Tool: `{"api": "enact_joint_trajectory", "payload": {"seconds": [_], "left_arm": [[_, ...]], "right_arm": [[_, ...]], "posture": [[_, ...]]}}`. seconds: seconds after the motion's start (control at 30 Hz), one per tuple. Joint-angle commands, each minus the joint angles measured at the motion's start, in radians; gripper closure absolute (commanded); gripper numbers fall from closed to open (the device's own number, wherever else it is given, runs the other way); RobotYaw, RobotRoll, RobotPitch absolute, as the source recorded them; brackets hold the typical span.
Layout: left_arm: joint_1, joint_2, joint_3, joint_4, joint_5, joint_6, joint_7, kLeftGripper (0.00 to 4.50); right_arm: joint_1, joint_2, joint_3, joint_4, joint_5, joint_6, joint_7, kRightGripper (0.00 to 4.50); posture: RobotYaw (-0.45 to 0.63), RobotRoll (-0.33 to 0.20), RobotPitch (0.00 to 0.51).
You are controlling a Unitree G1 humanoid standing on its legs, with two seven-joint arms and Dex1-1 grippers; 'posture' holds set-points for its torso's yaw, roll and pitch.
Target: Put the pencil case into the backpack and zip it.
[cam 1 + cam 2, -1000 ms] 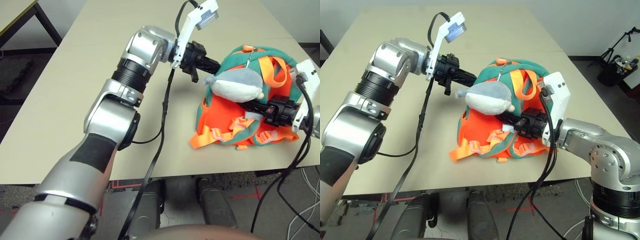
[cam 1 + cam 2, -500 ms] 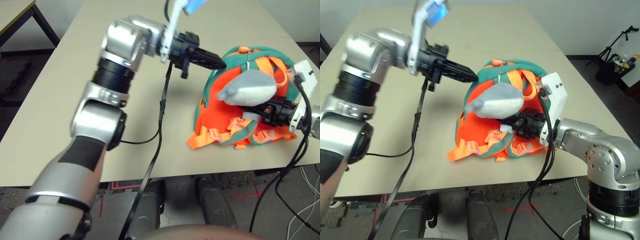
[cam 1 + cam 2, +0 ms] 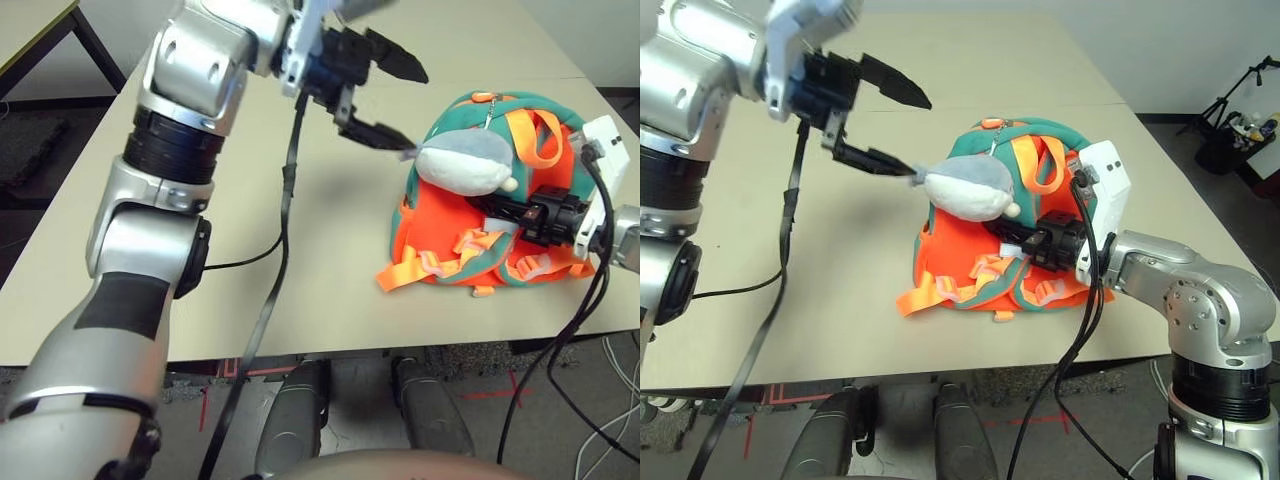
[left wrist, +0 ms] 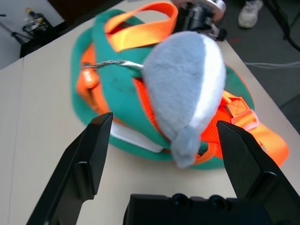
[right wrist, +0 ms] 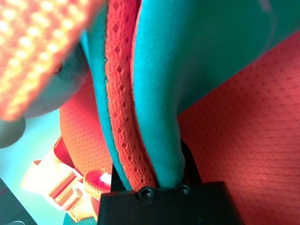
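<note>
overhead, left fingers (image 3: 385, 100) spread wide, empty; right fingers (image 3: 1025, 238) clamped on one backpack (image 3: 960, 260) strap.

Head eyes look down; wrists close — sharing backpack (image 3: 500, 210) (overlapping).

Teal-and-orange backpack (image 3: 500, 215) lies on the table, white pencil case (image 4: 136, 139) showing inside.

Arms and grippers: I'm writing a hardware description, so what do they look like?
Both arms are silver metal with black ribbed joint rings. The left gripper has two black tapered fingers; the right gripper is black too. White camera modules sit at the wrists, and black cables hang from each arm.
</note>
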Motion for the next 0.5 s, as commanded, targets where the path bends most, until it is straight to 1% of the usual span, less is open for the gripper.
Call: {"api": "enact_joint_trajectory", "payload": {"seconds": [0.03, 0.2, 0.43, 0.47, 0.5], "left_arm": [[0.019, -0.015, -0.019, -0.057, 0.000, 0.013, 0.009, 0.00], [0.067, -0.054, -0.056, -0.113, 0.015, 0.028, 0.043, 0.00], [0.089, -0.069, -0.083, -0.107, 0.039, 0.049, 0.080, 0.00], [0.090, -0.069, -0.085, -0.101, 0.044, 0.047, 0.085, 0.36], [0.092, -0.070, -0.084, -0.095, 0.047, 0.046, 0.093, 0.58]], "right_arm": [[0.020, 0.009, 0.030, 0.004, -0.008, 0.009, 0.002, 4.39], [0.027, 0.014, 0.025, -0.002, -0.007, 0.009, -0.002, 4.39], [0.030, 0.013, 0.024, -0.001, -0.008, 0.003, -0.001, 4.39], [0.030, 0.014, 0.024, -0.001, -0.008, 0.002, -0.002, 4.39], [0.030, 0.015, 0.024, -0.001, -0.008, 0.001, -0.003, 4.39]], "posture": [[0.03, 0.000, 0.170], [0.02, 0.000, 0.169], [0.02, 0.000, 0.166], [0.01, 0.000, 0.166], [0.02, 0.000, 0.167]]}}
